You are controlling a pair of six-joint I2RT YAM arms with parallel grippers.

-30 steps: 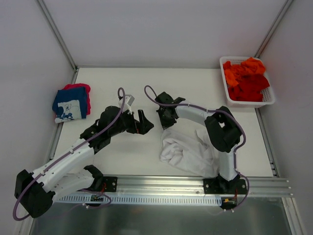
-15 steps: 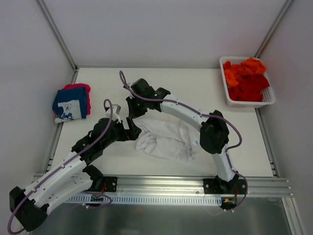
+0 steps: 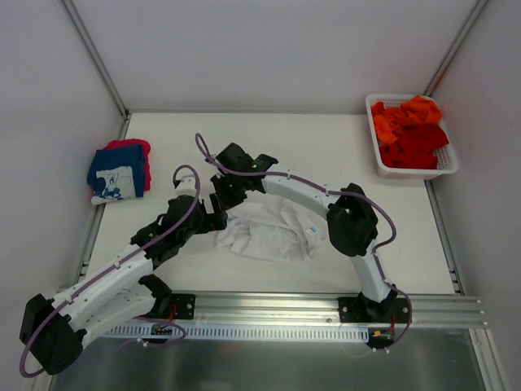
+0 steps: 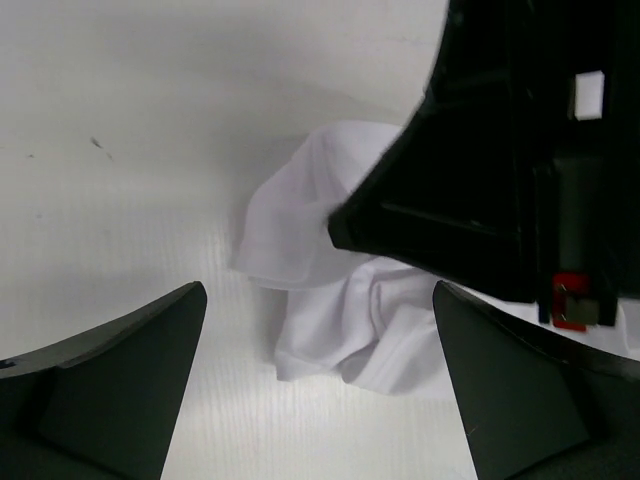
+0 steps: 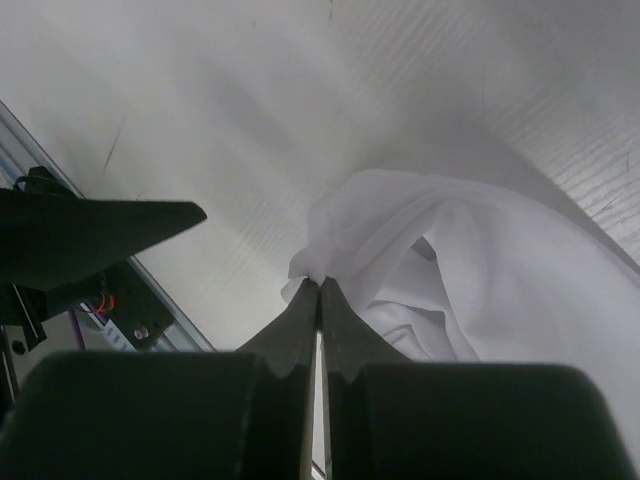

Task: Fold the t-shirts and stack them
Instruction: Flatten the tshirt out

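The crumpled t-shirt (image 3: 273, 232) lies in the middle of the table (image 3: 326, 147), toward its near edge. The right gripper (image 3: 222, 195) is at the shirt's far left corner, with the left gripper (image 3: 215, 219) just beside it. The folded t-shirts (image 3: 120, 171) are stacked at the left edge. In the far right corner, the basket (image 3: 417, 171) holds heaped t-shirts (image 3: 411, 134).

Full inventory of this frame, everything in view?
white t-shirt: 1, white, crumpled, centre
navy t-shirt: 1, navy with white print, top of folded stack, left
pink-red t-shirt: 1, pink-red, under the navy one
basket: 1, white, far right corner
orange and red t-shirts: count unclear, orange and red, heaped in the basket
table: 1, white, under everything
left gripper: 1, black, open, by white t-shirt
right gripper: 1, black, shut on white t-shirt
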